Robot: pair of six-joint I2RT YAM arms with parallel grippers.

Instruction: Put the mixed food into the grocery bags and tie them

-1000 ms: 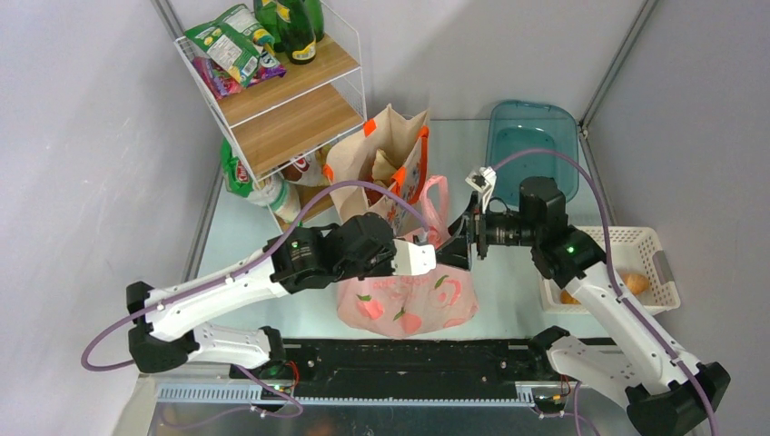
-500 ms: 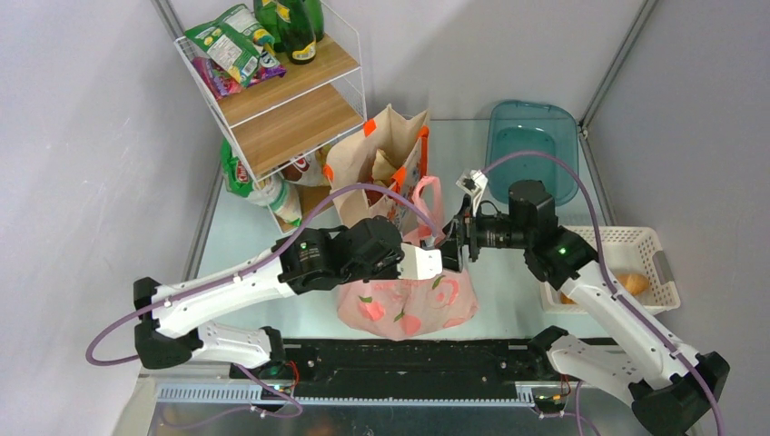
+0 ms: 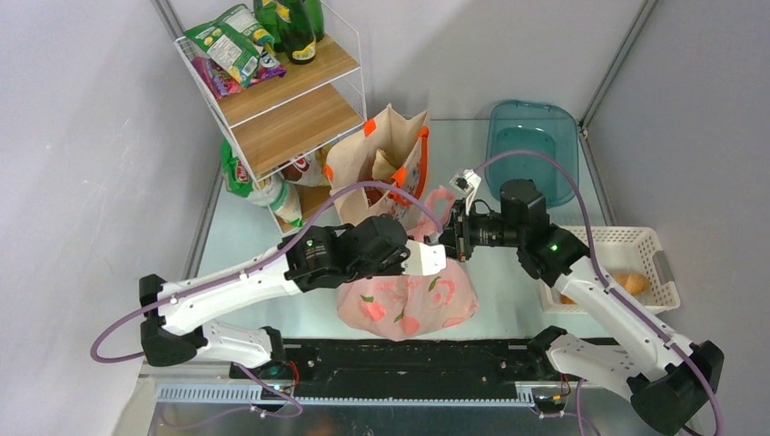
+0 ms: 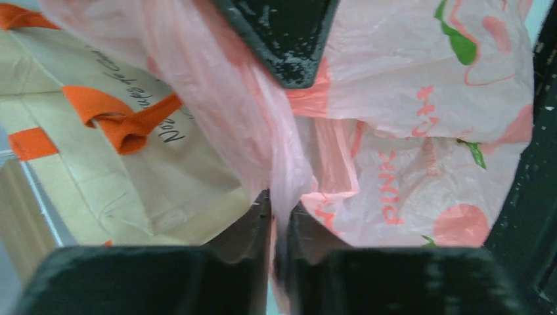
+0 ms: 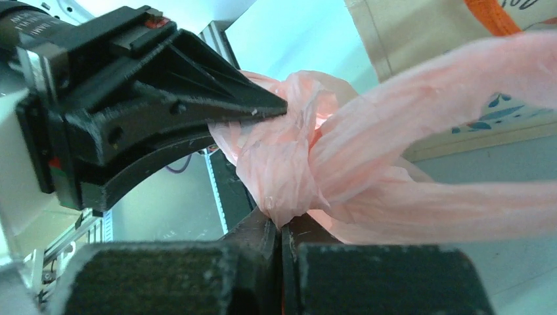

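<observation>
Bright, even light all round me.
Shadows are faint; my top view is sharp, while the pink bag (image 5: 394, 98) blurs close against my right wrist camera.

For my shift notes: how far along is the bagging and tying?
Bagged, still tying: the pink bag bulges, contents hidden. In hand: left tool and right tool are shut on its handles, seemingly knotting them. Left: rolls sit in the white basket; the beige tote is untied.
</observation>
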